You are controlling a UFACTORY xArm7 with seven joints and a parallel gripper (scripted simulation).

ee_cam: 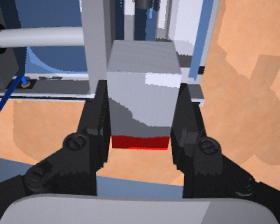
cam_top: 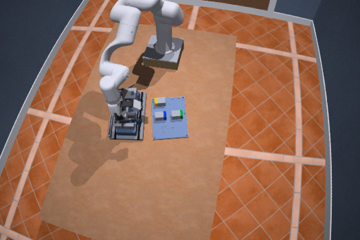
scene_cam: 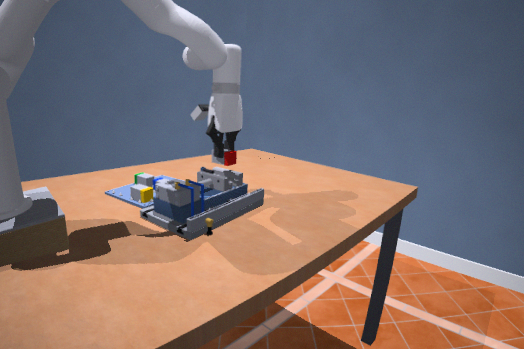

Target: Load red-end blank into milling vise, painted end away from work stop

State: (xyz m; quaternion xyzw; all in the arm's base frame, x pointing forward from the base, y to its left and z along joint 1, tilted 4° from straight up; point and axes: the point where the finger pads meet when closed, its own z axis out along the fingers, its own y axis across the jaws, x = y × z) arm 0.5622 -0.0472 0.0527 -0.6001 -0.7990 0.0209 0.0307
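Note:
My gripper [ee_cam: 141,99] is shut on the grey blank with the red end [ee_cam: 141,93]. It also shows in the exterior view [scene_cam: 227,158], where the red end [scene_cam: 230,158] points away from the infeed plate. The blank hangs a little above the milling vise [scene_cam: 202,201], over its far part near the grey end block [scene_cam: 220,177]. The vise also shows in the top view [cam_top: 126,116], partly hidden by the arm. In the wrist view, grey jaw blocks [ee_cam: 96,25] and a rod [ee_cam: 44,36] lie below the blank.
The blue infeed plate [cam_top: 170,117] lies beside the vise with the yellow-ended blank [cam_top: 159,101], the blue-ended blank [cam_top: 160,115] and the green-ended blank [cam_top: 176,114] on it. The arm's base [cam_top: 163,54] stands at the back of the table.

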